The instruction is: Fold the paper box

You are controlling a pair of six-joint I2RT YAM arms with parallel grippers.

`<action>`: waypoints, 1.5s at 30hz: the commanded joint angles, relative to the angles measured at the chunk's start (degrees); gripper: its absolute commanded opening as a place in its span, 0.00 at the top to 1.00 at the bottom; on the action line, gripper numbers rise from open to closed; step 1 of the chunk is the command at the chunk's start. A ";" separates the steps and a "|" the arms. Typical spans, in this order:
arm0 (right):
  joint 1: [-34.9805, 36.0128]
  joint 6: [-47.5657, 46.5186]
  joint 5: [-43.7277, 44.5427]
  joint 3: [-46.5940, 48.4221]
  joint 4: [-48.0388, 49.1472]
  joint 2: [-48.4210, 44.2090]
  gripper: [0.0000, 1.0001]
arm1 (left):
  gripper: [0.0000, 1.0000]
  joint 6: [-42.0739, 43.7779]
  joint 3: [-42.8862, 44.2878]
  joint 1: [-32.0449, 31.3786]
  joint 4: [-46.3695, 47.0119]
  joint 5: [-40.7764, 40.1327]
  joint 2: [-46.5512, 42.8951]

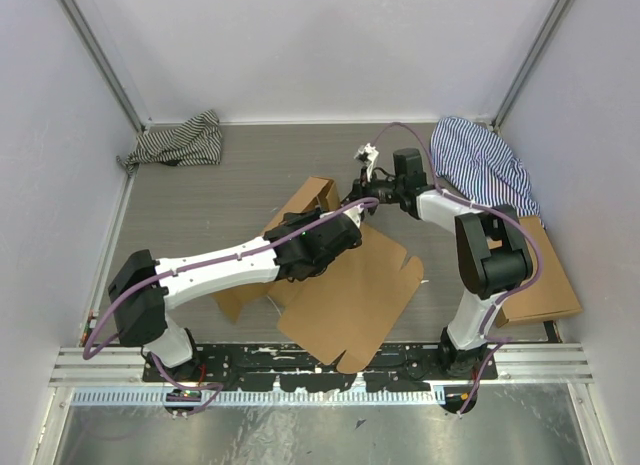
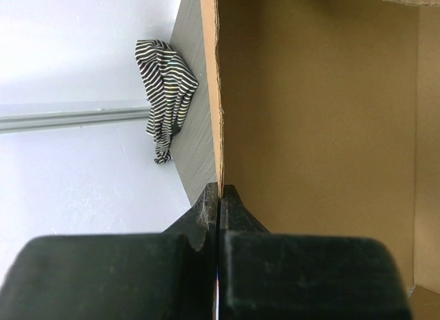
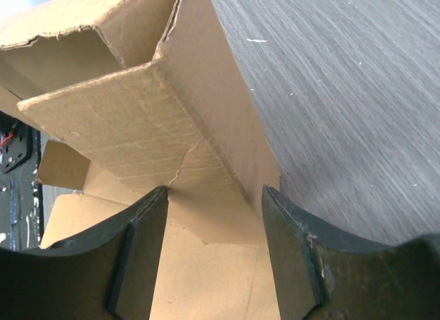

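Paper box: the paper box (image 1: 352, 297) lies mid-surface between the two arms. It is mostly a flat brown sheet, with the far end raised into walls near the back.
Left jaws: the left arm (image 1: 230, 265) reaches across the sheet, and the left jaws are clenched on the thin edge of an upright wall (image 2: 218, 113). They pinch it dead centre, tips pressed together.
Right jaws: the right arm (image 1: 490, 255) curls in from the far side. The right jaws are released, standing apart over a creased flap (image 3: 137, 113), gripping nothing that I can see.
Why this hold: the left pinch looks like an anchor that keeps the wall standing, so the other arm can work the neighbouring flap without the fold collapsing.
Stage: I'd call it early. One end is formed, and the near panels are flat on the surface (image 1: 250, 175).
Next: probably the right jaws close on that flap, or push it inward.
Risk: the crease near the right jaws already looks cracked, so a hard tug could tear it.
Around: a striped cloth (image 1: 180, 143) sits far left, another cloth (image 1: 480, 160) far right, and a plain cardboard rectangle (image 1: 545, 290) lies just right of the right arm's base.
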 commanded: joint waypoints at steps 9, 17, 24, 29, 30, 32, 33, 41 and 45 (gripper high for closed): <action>1.59 -2.30 -1.64 6.51 2.55 0.38 0.38 | 1.00 -1.91 2.68 -0.39 -1.43 3.11 0.20; 4.40 -3.25 2.65 7.72 1.51 2.27 0.44 | 1.00 -2.22 2.72 -0.38 -1.34 3.20 0.48; 5.73 -0.12 10.69 7.54 3.05 3.38 0.67 | 1.00 -2.04 3.10 -0.39 -1.10 2.77 1.00; 5.76 2.92 15.27 6.29 4.16 2.62 0.62 | 1.00 -1.95 3.45 -0.41 -1.31 2.37 1.39; 5.76 2.79 15.10 6.21 3.71 2.31 0.57 | 1.00 -1.95 3.58 -0.38 -1.49 2.28 1.49; 5.67 2.82 15.02 6.04 3.20 1.80 0.52 | 1.00 -1.95 3.65 -0.38 -1.62 2.15 1.53; 5.62 2.83 15.13 6.00 3.25 1.67 0.51 | 1.00 -1.95 3.67 -0.38 -1.63 2.15 1.44; 6.01 5.50 15.90 6.46 5.43 3.13 0.56 | 1.00 -2.36 3.94 -0.38 -1.47 2.01 1.80; 7.47 6.97 23.17 5.30 6.64 2.25 0.80 | 1.00 -3.32 4.73 -0.39 -1.68 1.19 2.57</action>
